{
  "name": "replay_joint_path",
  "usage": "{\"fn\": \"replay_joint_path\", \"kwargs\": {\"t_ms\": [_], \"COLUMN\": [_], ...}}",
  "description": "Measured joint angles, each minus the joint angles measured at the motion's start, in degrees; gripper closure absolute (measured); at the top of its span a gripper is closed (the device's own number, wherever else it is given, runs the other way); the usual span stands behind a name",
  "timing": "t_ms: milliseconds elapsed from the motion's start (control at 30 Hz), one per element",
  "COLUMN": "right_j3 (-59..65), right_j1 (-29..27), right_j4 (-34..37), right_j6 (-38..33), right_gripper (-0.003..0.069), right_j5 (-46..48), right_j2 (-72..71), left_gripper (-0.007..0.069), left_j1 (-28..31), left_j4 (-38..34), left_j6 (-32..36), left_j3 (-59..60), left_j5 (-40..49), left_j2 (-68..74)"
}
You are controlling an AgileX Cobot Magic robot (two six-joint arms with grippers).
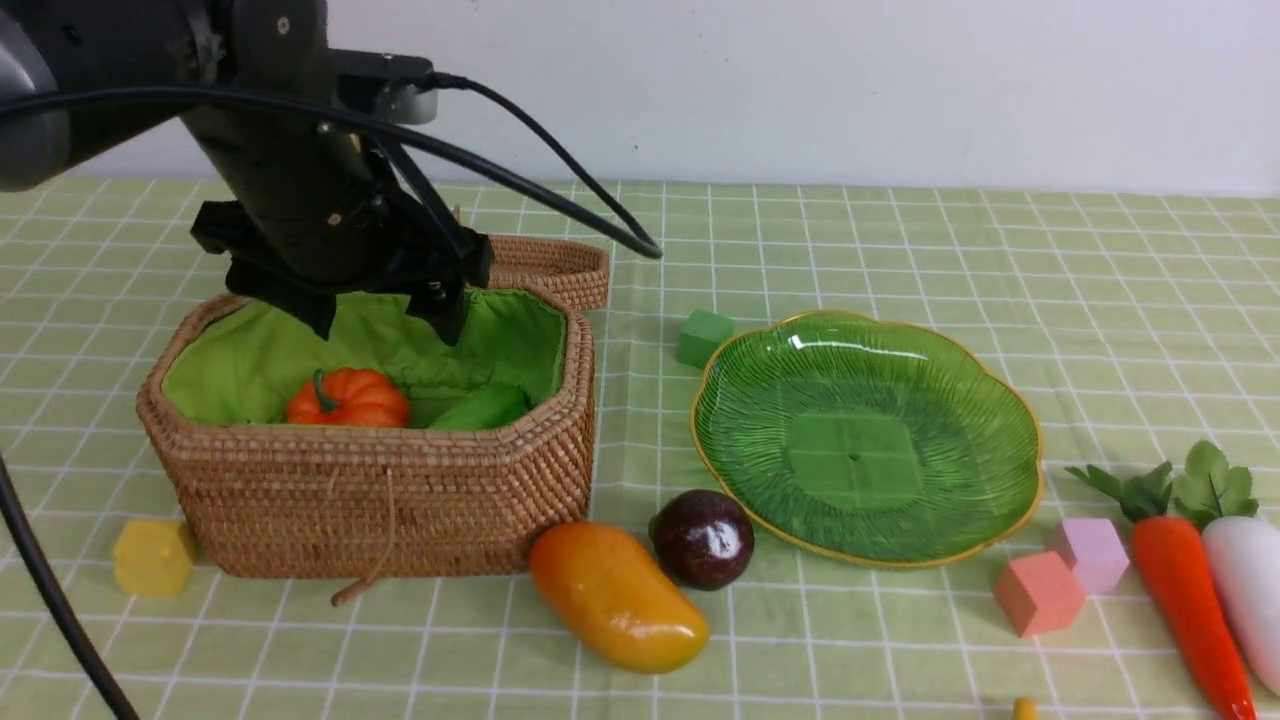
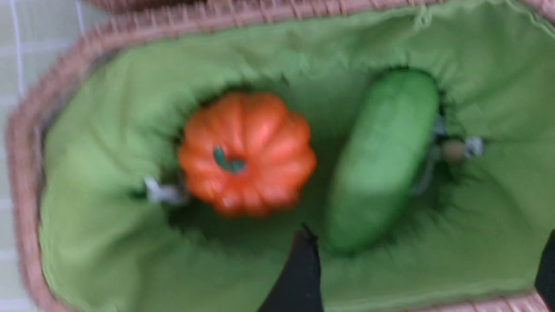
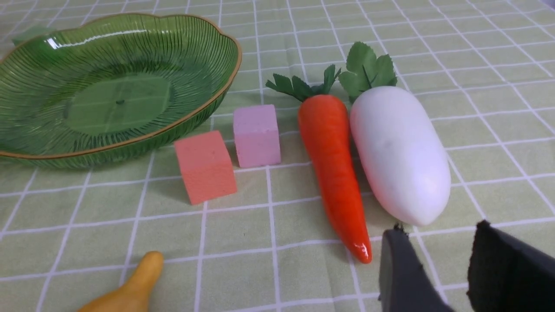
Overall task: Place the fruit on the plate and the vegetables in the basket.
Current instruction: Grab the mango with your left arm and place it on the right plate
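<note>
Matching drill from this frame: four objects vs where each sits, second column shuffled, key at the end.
Objects
1. pumpkin
2. mango
3. carrot
4. green cube

Places
a. alongside the radish
b. inside the basket
c. next to the plum, in front of the basket
d. just beyond the plate, on its basket side

Pairs: 1-b, 2-c, 3-a, 4-d
</note>
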Motion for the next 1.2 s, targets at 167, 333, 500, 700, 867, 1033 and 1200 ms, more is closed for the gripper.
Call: {"fn": "replay_joint_path", "kwargs": {"t_ms": [167, 333, 500, 700, 867, 1033, 1200], "right_j3": [0.0, 0.0, 0.0, 0.0, 0.0, 0.0, 0.0], "right_j1": [0.0, 0.0, 0.0, 0.0, 0.0, 0.0, 0.0], "right_j4": [0.0, 0.0, 0.0, 0.0, 0.0, 0.0, 0.0], "right_j6": [0.0, 0.0, 0.0, 0.0, 0.0, 0.0, 0.0], "right_gripper": [0.0419, 0.0419, 0.0419, 0.0419, 0.0419, 0.0419, 0.0419], "right_j5": [0.0, 0.0, 0.0, 0.0, 0.0, 0.0, 0.0], "right_j2": [0.0, 0.0, 0.0, 0.0, 0.0, 0.0, 0.0], "left_gripper": [0.0036, 0.0054, 0.0054, 0.0054, 0.0054, 0.0054, 0.0054], "left_j1": [0.0, -3.0, -11.4, -15.3, -15.3, -15.3, -15.3], "left_j4": [-14.0, -26.3, -26.1, -18.0, -12.7, -9.4, -7.3], "left_j6": [-1.5, -4.5, -11.8, -28.3, -33.6, -37.6, -39.6], "left_j3": [5.5, 12.9, 13.8, 14.2, 14.2, 14.2, 14.2], "left_j5": [4.1, -2.1, -8.1, -9.2, -11.0, -14.1, -14.7], "left_j2": [-4.2, -5.4, -1.8, 5.3, 7.7, 7.8, 8.7]}}
